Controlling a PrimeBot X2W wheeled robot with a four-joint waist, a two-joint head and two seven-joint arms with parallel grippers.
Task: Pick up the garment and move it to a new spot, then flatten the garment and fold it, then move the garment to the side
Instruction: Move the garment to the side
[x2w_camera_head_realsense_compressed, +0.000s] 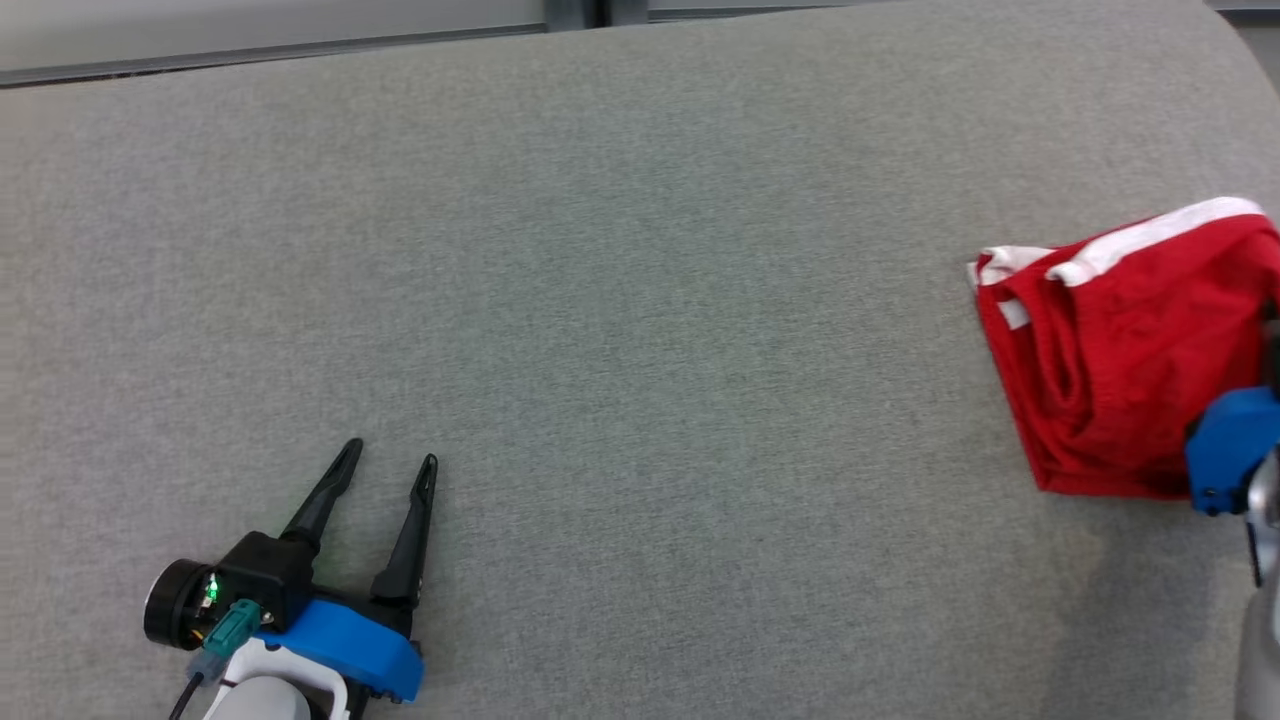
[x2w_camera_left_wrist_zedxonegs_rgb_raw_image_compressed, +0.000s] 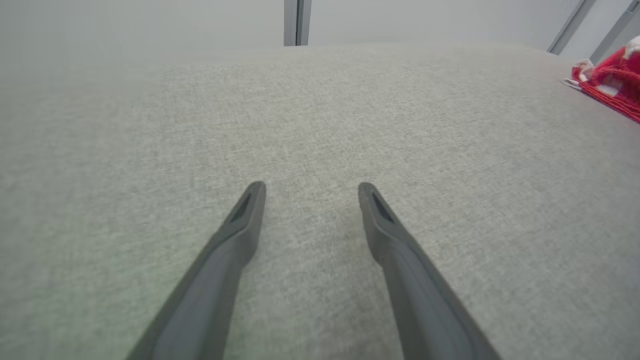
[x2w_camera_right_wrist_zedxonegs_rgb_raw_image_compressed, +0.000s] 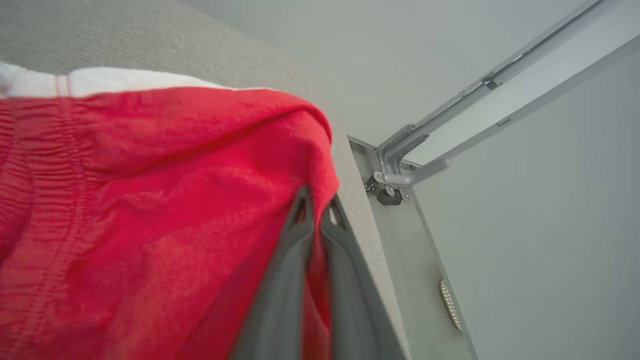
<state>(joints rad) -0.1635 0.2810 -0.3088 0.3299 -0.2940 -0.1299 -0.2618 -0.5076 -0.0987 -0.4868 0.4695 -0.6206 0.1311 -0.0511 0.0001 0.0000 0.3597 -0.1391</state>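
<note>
Grey fabric-covered counter (x2w_camera_head_realsense_compressed: 640, 300): you see its middle bare, probably kept as working room. Red shorts (x2w_camera_head_realsense_compressed: 1110, 350), white-trimmed and bundled in folds, lie at the counter's right edge. The white band faces the far side. The frame cuts the long axis, so you cannot fix it. Right hand (x2w_camera_right_wrist_zedxonegs_rgb_raw_image_compressed: 318, 202): clamped on a red fold, presumably to drag the bundle aside. Left hand (x2w_camera_head_realsense_compressed: 390, 453): spread wide, holding nothing, well apart.

Before me spreads a grey woven fabric surface (x2w_camera_head_realsense_compressed: 640, 350), its far edge rounded. Beyond it I see a pale wall (x2w_camera_left_wrist_zedxonegs_rgb_raw_image_compressed: 150, 20) and a grey upright post (x2w_camera_left_wrist_zedxonegs_rgb_raw_image_compressed: 296, 22). Off to my right, slanted metal rails (x2w_camera_right_wrist_zedxonegs_rgb_raw_image_compressed: 500, 75) meet at a bracket (x2w_camera_right_wrist_zedxonegs_rgb_raw_image_compressed: 395, 175).
</note>
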